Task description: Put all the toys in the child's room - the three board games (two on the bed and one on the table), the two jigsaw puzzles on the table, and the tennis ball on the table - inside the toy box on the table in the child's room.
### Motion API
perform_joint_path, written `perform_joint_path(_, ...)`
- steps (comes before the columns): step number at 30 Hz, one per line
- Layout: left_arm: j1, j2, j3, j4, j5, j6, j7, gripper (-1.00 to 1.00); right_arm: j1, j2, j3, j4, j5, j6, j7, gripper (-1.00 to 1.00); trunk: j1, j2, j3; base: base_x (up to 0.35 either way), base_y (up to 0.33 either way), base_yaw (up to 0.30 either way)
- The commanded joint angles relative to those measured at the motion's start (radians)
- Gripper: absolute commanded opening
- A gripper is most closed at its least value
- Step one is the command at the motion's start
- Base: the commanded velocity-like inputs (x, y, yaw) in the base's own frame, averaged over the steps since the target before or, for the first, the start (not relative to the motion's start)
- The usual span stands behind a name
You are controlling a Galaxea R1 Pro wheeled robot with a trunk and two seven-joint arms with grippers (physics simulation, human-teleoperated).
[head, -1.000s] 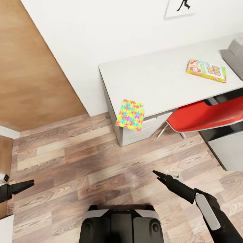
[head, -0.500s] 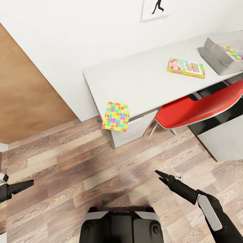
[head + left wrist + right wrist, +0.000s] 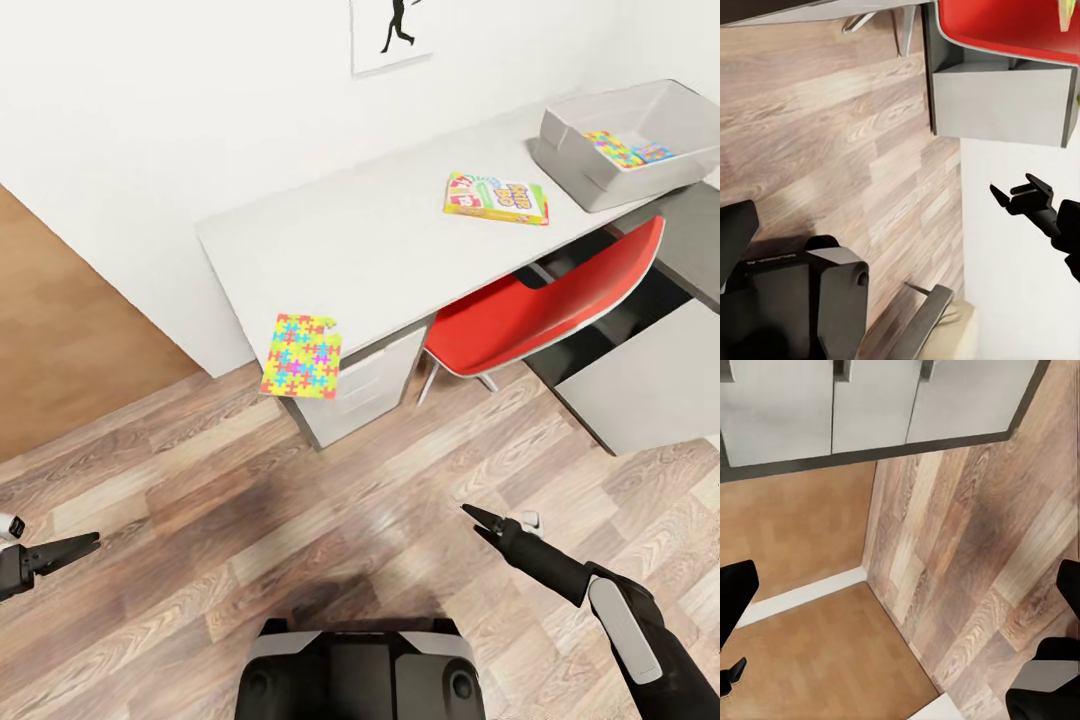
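Note:
The white table (image 3: 380,250) stands against the wall. One jigsaw puzzle (image 3: 301,356) lies at its near left corner, hanging over the edge. A green-white Skip-Bo board game (image 3: 496,198) lies flat further along the top. The grey toy box (image 3: 580,160) sits at the table's far right end, with another jigsaw puzzle (image 3: 615,149) inside. Both grippers hover low over the floor, well short of the table: my left gripper (image 3: 88,543) and my right gripper (image 3: 472,516) are open and empty. The right wrist view shows its fingertips (image 3: 735,589) spread wide. The tennis ball just shows at the right edge of the left wrist view; the bed is out of view.
A red chair (image 3: 545,300) is tucked under the table in front of the Skip-Bo box. White drawers (image 3: 365,385) sit under the table's left end. A lower dark-grey section (image 3: 700,235) joins on the right. A brown door (image 3: 60,350) is at left, with wood-plank floor (image 3: 300,500) between.
The camera has swung right: the table and its things slid left in the picture and the whole toy box came into view. Both arms hold the same pose.

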Motion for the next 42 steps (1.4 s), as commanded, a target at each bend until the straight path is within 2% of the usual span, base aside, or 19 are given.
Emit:
perform_joint_path(1,0.0,0.0,0.0,0.0,0.0,0.011,-0.003,1.0,0.0,-0.003,-0.001,0.0,-0.003,0.007,0.001,1.0,0.001,-0.001,0.0,0.019,0.0,-0.231)
perform_joint_path(8,0.0,0.002,0.0,0.0,-0.001,0.014,0.003,1.0,0.0,-0.016,-0.001,0.002,-0.007,0.007,0.001,1.0,0.001,-0.001,0.007,0.009,0.0,-0.231)
perform_joint_path(22,0.0,0.002,-0.002,0.0,-0.003,0.014,0.012,1.0,0.0,-0.02,-0.001,0.003,-0.007,0.007,0.001,1.0,0.001,-0.001,0.022,0.001,0.0,-0.231)
perform_joint_path(34,0.0,0.002,0.0,0.001,0.0,0.016,0.088,1.0,0.0,-0.02,-0.001,0.003,-0.007,0.007,0.001,1.0,0.001,-0.001,0.034,0.0,0.0,-0.231)
perform_joint_path(42,-0.001,0.002,0.002,0.006,0.009,0.025,0.102,1.0,0.0,-0.019,-0.001,0.003,-0.008,0.007,0.001,1.0,0.001,-0.001,0.039,0.0,0.0,-0.163)
